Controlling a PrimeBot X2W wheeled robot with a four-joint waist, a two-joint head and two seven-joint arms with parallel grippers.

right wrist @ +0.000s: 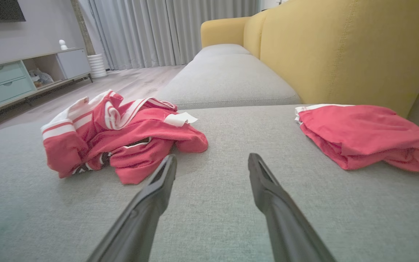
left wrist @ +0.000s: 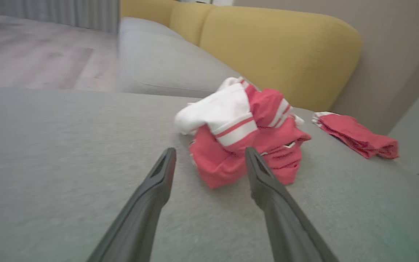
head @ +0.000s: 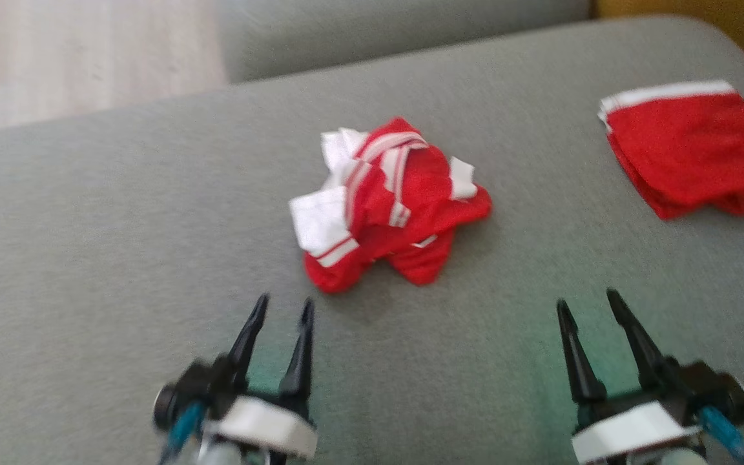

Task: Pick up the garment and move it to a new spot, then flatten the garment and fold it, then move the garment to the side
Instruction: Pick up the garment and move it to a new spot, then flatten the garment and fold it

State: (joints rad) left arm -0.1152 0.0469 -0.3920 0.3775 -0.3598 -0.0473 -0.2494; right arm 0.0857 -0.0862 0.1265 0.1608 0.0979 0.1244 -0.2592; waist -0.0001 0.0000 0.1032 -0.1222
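Grey sofa [head: 88, 258]: I see the garment [head: 391, 200] crumpled, untouched; left claw [head: 285, 301] and right claw [head: 586, 298] both spread. My right wrist view adds curtains [right wrist: 166, 32].

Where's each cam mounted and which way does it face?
Head view: on the head, looking down at the grey seat; left gripper, right gripper below.
Left wrist view: left arm, facing the crumpled garment along the left gripper.
Right wrist view: right arm, facing the seat and yellow backrest along the right gripper.
Shared by all: crumpled garment, folded garment.
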